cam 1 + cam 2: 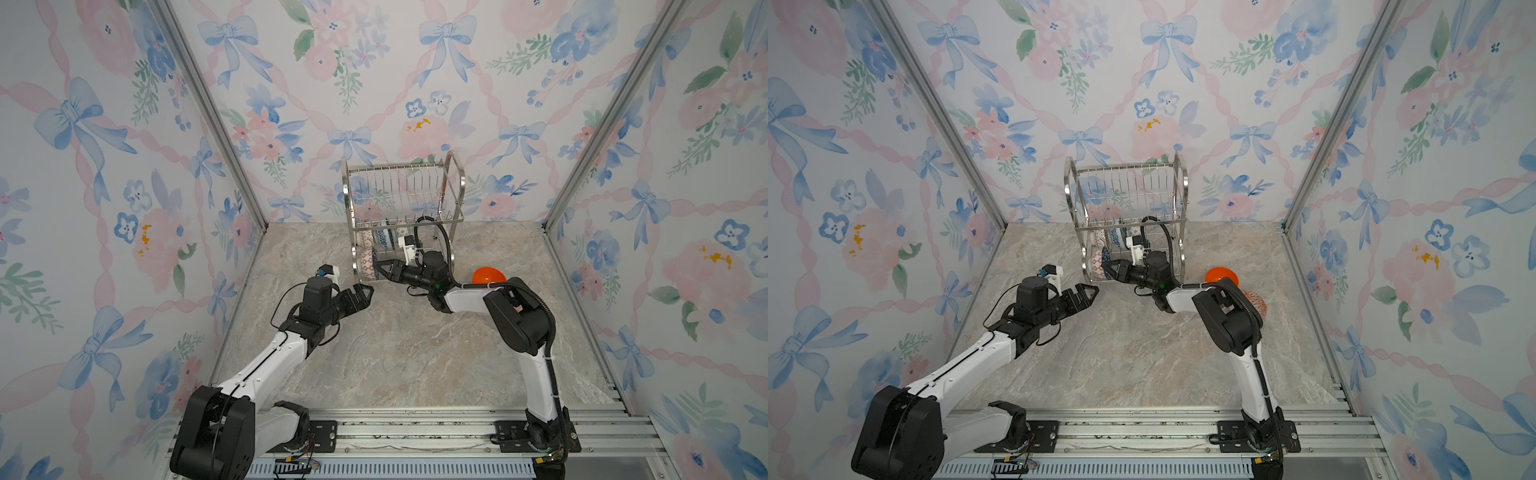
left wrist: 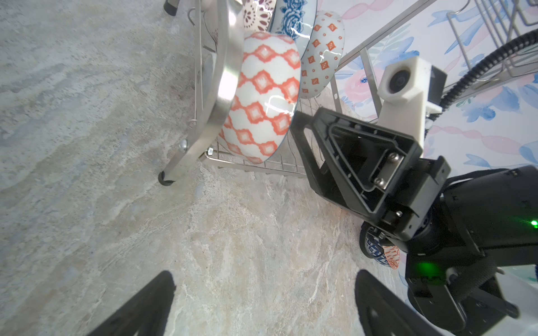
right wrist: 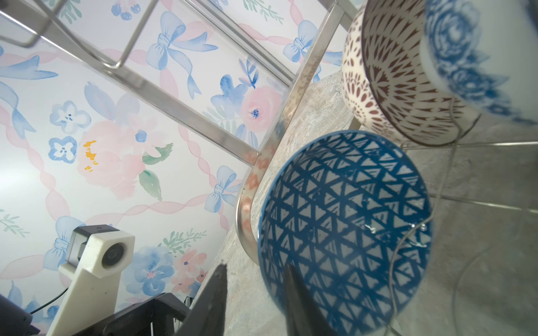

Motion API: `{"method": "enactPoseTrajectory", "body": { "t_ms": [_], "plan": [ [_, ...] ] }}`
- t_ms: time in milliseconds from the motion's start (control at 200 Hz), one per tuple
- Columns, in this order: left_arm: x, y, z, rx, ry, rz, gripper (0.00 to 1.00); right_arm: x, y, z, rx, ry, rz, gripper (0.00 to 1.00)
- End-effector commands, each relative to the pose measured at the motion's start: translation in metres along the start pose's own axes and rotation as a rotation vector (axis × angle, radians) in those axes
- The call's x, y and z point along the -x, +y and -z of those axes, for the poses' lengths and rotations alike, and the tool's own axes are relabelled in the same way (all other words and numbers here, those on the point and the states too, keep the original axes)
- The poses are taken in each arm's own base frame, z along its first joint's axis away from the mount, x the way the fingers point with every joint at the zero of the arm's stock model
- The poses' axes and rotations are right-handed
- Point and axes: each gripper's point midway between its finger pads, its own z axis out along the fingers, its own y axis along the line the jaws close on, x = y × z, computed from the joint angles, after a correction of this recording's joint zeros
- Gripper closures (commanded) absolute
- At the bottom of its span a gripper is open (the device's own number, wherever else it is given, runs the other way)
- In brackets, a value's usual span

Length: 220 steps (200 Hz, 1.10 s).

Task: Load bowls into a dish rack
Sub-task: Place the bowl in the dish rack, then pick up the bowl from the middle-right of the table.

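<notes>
The dish rack point(image 1: 457, 183) point(image 1: 1181, 183) stands at the back of the table. Several bowls stand on edge in its lower tier: a white dark-lattice one point(image 3: 393, 72), a blue floral one point(image 3: 477, 52), a green-grey one point(image 2: 323, 52), and at the front a bowl point(image 3: 343, 209) point(image 2: 262, 96) with blue triangles inside and red-orange lattice outside. My right gripper point(image 1: 376, 266) point(image 3: 256, 267) is open and straddles that bowl's rim, with a gap at the outer finger. My left gripper point(image 1: 365, 293) point(image 2: 265, 279) hangs open and empty over the table before the rack's front leg point(image 2: 167, 179).
A glossy orange bowl point(image 1: 489, 275) point(image 1: 1221, 274) sits on the table right of the rack, behind my right arm. Another orange-patterned bowl point(image 1: 1255, 301) lies half hidden by that arm. Wallpapered walls close in the back and both sides.
</notes>
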Motion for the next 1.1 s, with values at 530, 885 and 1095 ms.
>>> {"method": "enactPoseTrajectory", "body": {
  "t_ms": [530,885,1095],
  "plan": [
    [0.003,-0.008,0.01,-0.01,-0.014,-0.035,0.03,0.022,0.046,0.04,0.076,-0.155,0.089,0.61],
    [0.002,-0.009,0.011,-0.017,-0.01,-0.03,0.02,0.013,0.045,0.062,0.021,-0.173,0.092,0.37],
    [-0.004,-0.009,0.008,-0.018,0.006,-0.026,0.02,0.001,0.045,0.072,-0.028,-0.156,0.105,0.05]
  ]
}}
